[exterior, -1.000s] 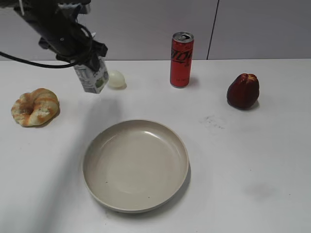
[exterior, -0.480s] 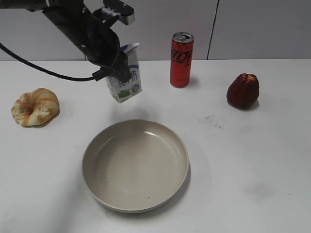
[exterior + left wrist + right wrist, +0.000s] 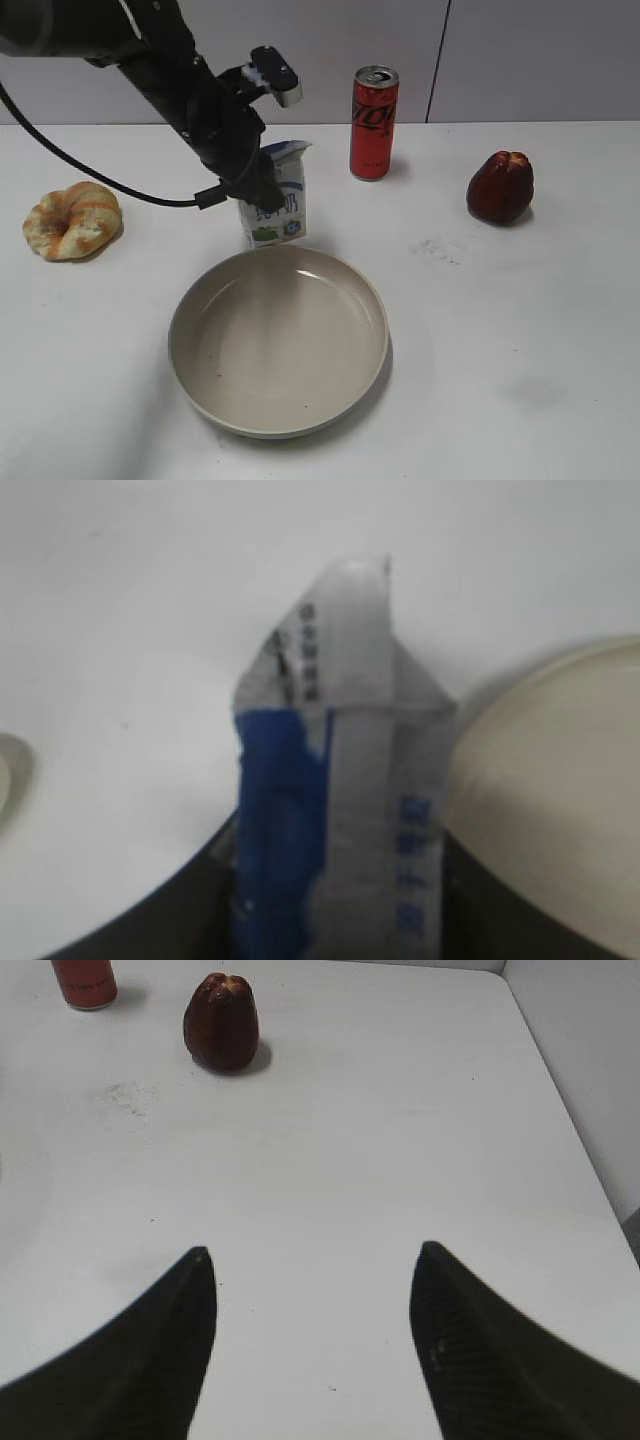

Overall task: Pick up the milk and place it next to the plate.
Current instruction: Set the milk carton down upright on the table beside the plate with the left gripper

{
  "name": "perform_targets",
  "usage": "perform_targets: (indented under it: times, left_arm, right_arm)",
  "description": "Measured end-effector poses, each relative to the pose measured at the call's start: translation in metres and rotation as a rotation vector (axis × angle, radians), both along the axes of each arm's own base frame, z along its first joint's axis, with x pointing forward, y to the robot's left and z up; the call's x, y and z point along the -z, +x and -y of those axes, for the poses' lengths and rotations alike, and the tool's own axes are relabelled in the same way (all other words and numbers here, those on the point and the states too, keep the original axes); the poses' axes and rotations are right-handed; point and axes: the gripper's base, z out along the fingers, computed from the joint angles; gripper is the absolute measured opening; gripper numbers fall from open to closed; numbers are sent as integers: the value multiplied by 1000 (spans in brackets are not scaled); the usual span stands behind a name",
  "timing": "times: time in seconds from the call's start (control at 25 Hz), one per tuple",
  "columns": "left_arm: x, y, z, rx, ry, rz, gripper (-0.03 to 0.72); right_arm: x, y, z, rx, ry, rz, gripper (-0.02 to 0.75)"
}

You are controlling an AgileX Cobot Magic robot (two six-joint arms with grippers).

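Note:
The milk (image 3: 280,200) is a small white carton with blue lettering and a green patch low down. It stands about upright just behind the far rim of the large beige plate (image 3: 225,410); whether its base touches the table I cannot tell. My left gripper (image 3: 252,180) is shut on the milk from its left side. In the left wrist view the milk (image 3: 340,780) fills the space between the dark fingers, with the plate's rim (image 3: 560,810) at the right. My right gripper (image 3: 312,1252) is open and empty above bare table; it does not show in the exterior view.
A tall red soda can (image 3: 374,122) stands at the back, right of the milk. A dark red fruit (image 3: 500,187) sits at the right, also in the right wrist view (image 3: 221,1021). A glazed bread ring (image 3: 72,220) lies at the left.
My left gripper carried the milk from the back left rightward and down, to just behind the plate's far rim. The pale round object seen earlier is now hidden behind the arm.

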Motion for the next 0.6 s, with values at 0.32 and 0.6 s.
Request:
perform_targets:
  times: [0.32, 0.6]
  left_arm:
    - [17, 1, 1, 64, 28, -15, 302]
    - [16, 1, 2, 62, 21, -15, 459]
  right_arm:
    - [0, 0, 0, 0, 0, 0, 466]
    - [0, 0, 0, 0, 0, 0, 466]
